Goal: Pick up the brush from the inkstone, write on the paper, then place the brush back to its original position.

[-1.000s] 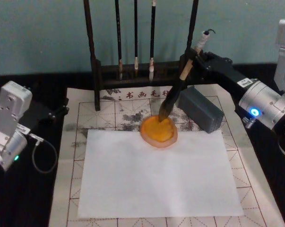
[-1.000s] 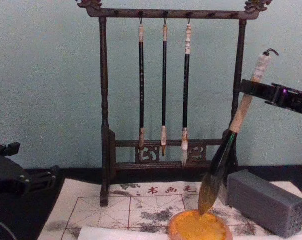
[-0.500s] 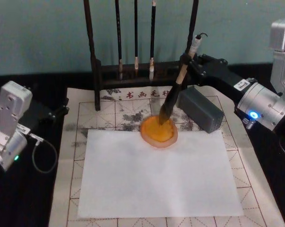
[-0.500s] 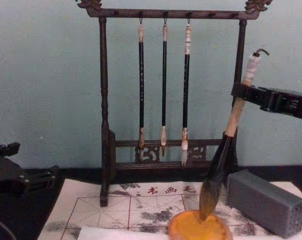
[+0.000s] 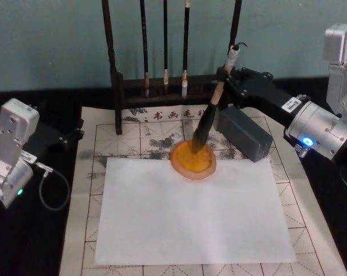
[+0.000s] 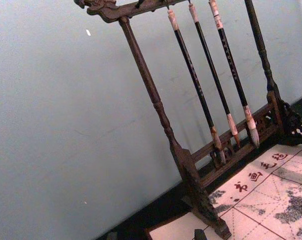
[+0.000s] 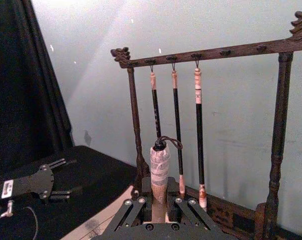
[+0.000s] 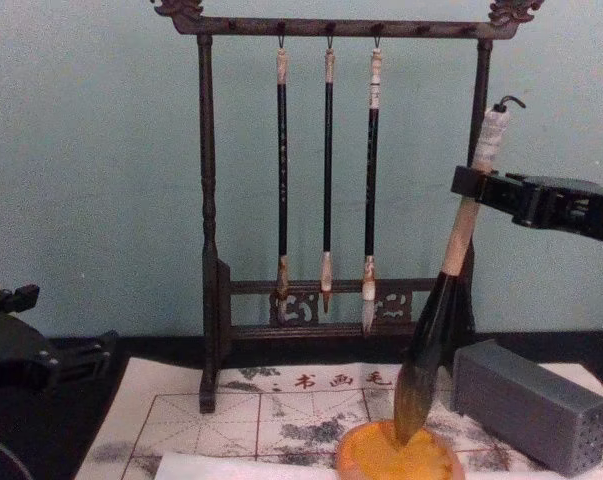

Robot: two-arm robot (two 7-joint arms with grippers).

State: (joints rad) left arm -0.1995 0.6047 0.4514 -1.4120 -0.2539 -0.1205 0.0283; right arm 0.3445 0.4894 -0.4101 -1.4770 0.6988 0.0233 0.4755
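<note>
The brush (image 5: 209,113) stands nearly upright, its bristle tip resting in the round orange inkstone (image 5: 194,160). My right gripper (image 5: 224,76) is shut on the pale upper handle, just below the whitish end and loop. From the chest the brush (image 8: 444,288) leans slightly, tuft down in the inkstone (image 8: 398,458), held by the right gripper (image 8: 471,187). The right wrist view has the brush's wrapped end (image 7: 160,167) between the fingers (image 7: 181,210). The white paper (image 5: 190,213) lies in front of the inkstone. My left gripper (image 5: 75,134) stays parked at the left table edge.
A dark wooden rack (image 8: 331,30) with three thin hanging brushes (image 8: 327,180) stands at the back. A grey block (image 5: 244,132) lies right of the inkstone. The paper rests on a gridded felt mat (image 5: 90,167) with ink stains.
My right gripper has shifted left with the brush, raising it more upright. The bristle tip stays in the inkstone. The left arm has not moved.
</note>
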